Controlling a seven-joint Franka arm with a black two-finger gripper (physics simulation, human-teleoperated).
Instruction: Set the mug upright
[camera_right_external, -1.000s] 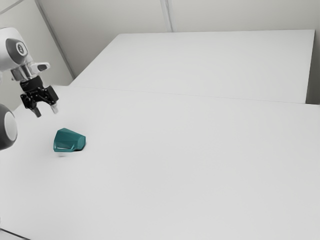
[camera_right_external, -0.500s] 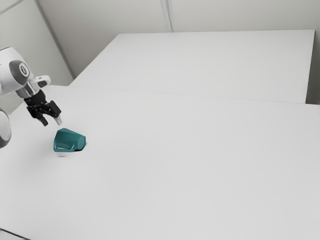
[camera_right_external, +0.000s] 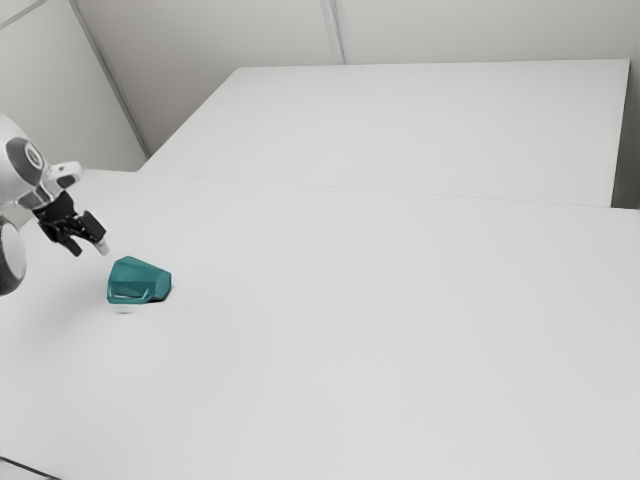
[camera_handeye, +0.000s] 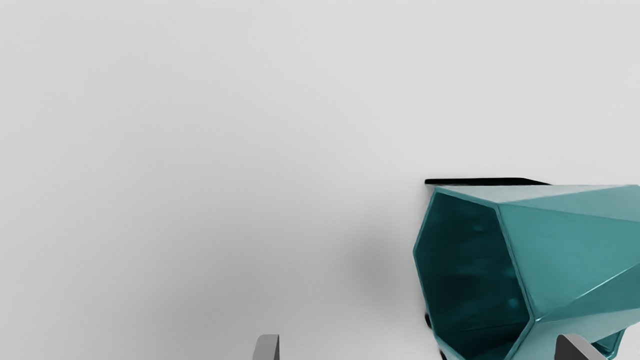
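Teal mug (camera_right_external: 138, 281) lies on its side, ext. view's left, so I'd centre my open pincer (camera_right_external: 89, 249) over it b4 closing.

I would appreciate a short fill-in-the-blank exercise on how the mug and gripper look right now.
1. The mug lies on its ____ on the table, not upright.
2. In the exterior view, its wider end points toward that view's ____.
3. With its fingers apart and nothing held between them, the gripper is ____.

Missing words: side; left; open.
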